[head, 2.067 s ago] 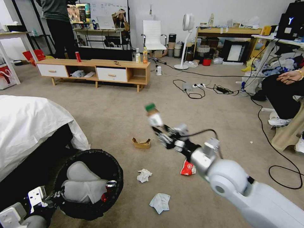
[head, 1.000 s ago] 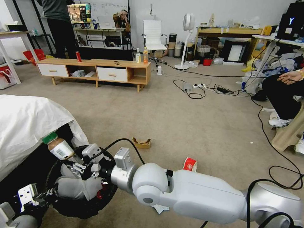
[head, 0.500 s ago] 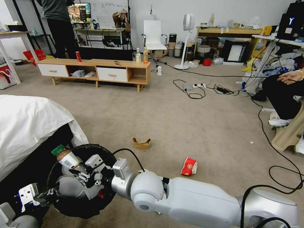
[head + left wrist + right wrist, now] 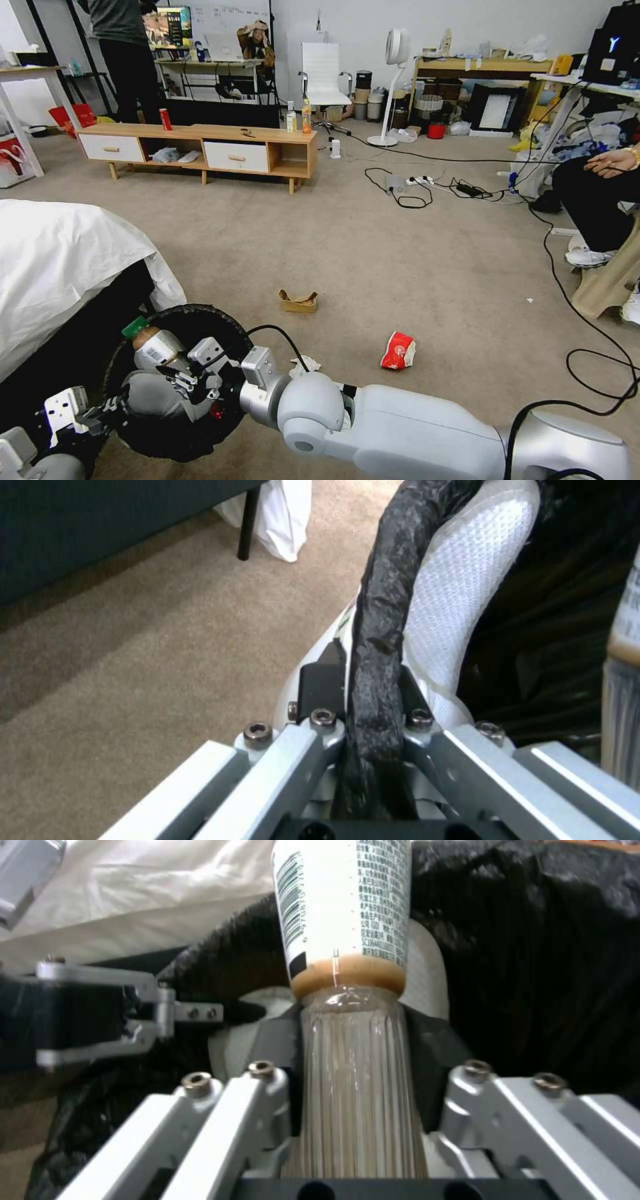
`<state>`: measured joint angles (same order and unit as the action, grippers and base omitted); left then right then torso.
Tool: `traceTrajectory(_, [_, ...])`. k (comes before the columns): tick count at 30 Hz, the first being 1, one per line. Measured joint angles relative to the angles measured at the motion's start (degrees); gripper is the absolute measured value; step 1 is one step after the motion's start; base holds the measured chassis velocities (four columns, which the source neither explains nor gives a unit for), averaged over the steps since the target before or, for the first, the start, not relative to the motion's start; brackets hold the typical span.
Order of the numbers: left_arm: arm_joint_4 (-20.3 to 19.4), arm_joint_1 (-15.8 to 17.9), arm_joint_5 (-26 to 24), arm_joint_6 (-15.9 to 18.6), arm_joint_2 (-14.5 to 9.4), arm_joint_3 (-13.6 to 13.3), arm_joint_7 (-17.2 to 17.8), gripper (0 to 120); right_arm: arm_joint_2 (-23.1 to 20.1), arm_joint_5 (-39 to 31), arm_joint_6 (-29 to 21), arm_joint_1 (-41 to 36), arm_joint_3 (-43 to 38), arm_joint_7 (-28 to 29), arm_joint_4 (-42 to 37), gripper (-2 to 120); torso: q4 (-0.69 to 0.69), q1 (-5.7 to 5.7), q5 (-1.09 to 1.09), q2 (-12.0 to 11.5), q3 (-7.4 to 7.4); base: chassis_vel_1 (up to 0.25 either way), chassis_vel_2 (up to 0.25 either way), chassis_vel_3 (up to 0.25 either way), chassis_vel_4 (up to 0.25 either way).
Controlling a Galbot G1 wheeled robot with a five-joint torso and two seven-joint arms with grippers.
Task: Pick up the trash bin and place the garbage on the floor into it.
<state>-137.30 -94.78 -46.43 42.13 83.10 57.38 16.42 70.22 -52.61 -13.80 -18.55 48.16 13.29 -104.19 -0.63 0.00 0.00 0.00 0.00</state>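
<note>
The trash bin (image 4: 200, 319), black bag rolled over its rim, sits at the lower left beside the bed. My left gripper (image 4: 110, 405) is shut on the bagged rim (image 4: 377, 680), next to a white mesh pad inside the bin. My right gripper (image 4: 181, 375) reaches across the bin's mouth, opening around a clear plastic bottle (image 4: 155, 345) with a green cap, tilted inside the opening. The bottle's ribbed body (image 4: 353, 1080) sits between the fingers. Pale cloth (image 4: 150, 400) lies in the bin. On the floor lie a cardboard tray (image 4: 298, 301), a red-white crushed cup (image 4: 398, 351) and a tissue (image 4: 305, 365).
A bed with a white sheet (image 4: 60, 260) borders the bin on the left. A low wooden cabinet (image 4: 200, 150) stands at the back. Cables (image 4: 413, 183) cross the carpet at right, near a seated person's legs (image 4: 593, 200).
My right arm swung left with the bottle from above the mid-floor litter to the bin, then lowered it into the bin's mouth. The left gripper kept its hold on the rim.
</note>
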Motion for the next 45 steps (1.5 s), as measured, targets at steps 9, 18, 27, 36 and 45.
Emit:
traceTrajectory(9, [0.29,0.06,0.32,0.00,0.07,-0.33,-0.10,3,-1.94,0.97,0.09,-1.23,-0.71,-0.49,-0.64,63,0.00,0.00,0.00,0.00,0.00,0.000,0.000,0.000,0.000])
traceTrajectory(18, [0.30,-0.19,0.40,0.00,0.13,-0.25,-0.14,3,-2.88,1.48,0.11,-1.66,-1.13,-0.66,-1.12,95,0.00,0.00,0.00,0.00,0.00,0.000,0.000,0.000,0.000])
traceTrajectory(27, [0.36,-0.33,0.59,0.01,0.21,-0.21,-0.18,3,-3.37,1.24,0.12,-1.64,-4.02,-0.66,-3.02,100,0.00,0.00,0.00,0.00,0.00,0.000,0.000,0.000,0.000])
traceTrajectory(36, [0.72,-0.26,0.69,0.01,0.23,-0.18,-0.20,3,-3.61,0.08,-0.12,-0.66,-8.18,-0.64,-5.41,100,0.01,0.00,0.00,0.00,0.00,0.000,0.000,0.000,0.000])
traceTrajectory(45, [1.14,-0.05,0.79,0.01,0.22,-0.09,-0.22,3,-4.50,-1.27,-0.37,0.02,-12.16,-0.65,-7.92,100,0.00,0.00,-0.01,0.00,0.00,0.000,0.000,0.000,0.000])
